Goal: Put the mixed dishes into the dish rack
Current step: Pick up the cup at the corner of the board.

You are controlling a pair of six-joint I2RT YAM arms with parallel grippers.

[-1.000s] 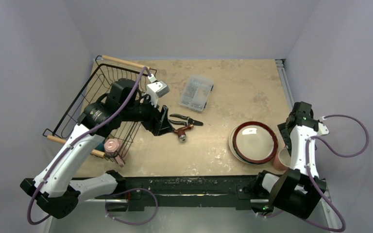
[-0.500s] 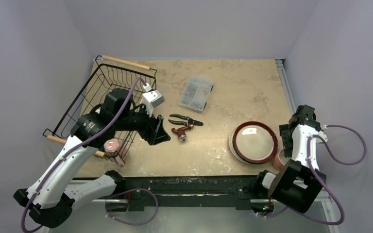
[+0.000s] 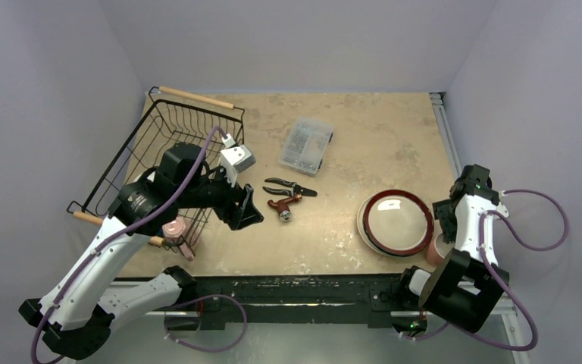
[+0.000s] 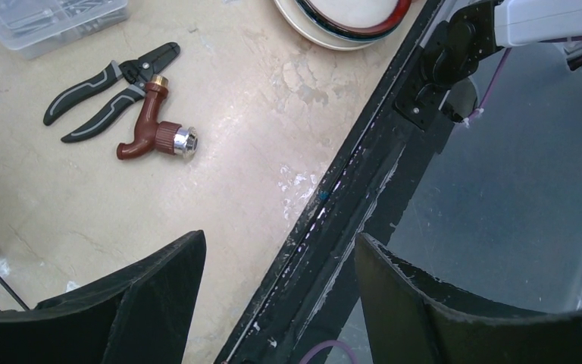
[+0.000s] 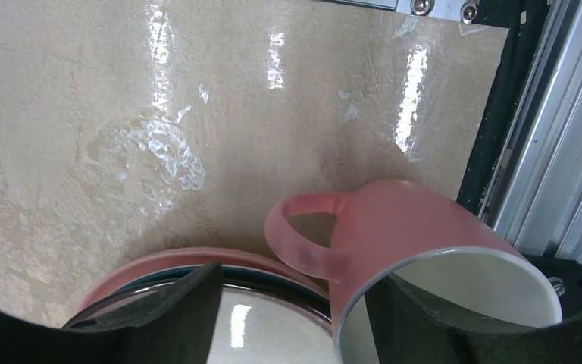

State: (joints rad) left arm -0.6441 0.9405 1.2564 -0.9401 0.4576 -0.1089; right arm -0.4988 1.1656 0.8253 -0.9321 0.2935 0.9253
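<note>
Right gripper (image 5: 294, 277) – jaws apart astride pink mug (image 5: 424, 227) handle, arm folded, wrist down | left gripper (image 4: 279, 239) – jaws spread, empty, elbow over dish rack (image 3: 194, 97)

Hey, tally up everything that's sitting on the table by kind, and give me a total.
Dish rack: 1
Pink mugs: 2
Plates: 3, stacked
Hand tools: 2, black pliers and brown tap
Clear box: 1
Total: 9
</note>
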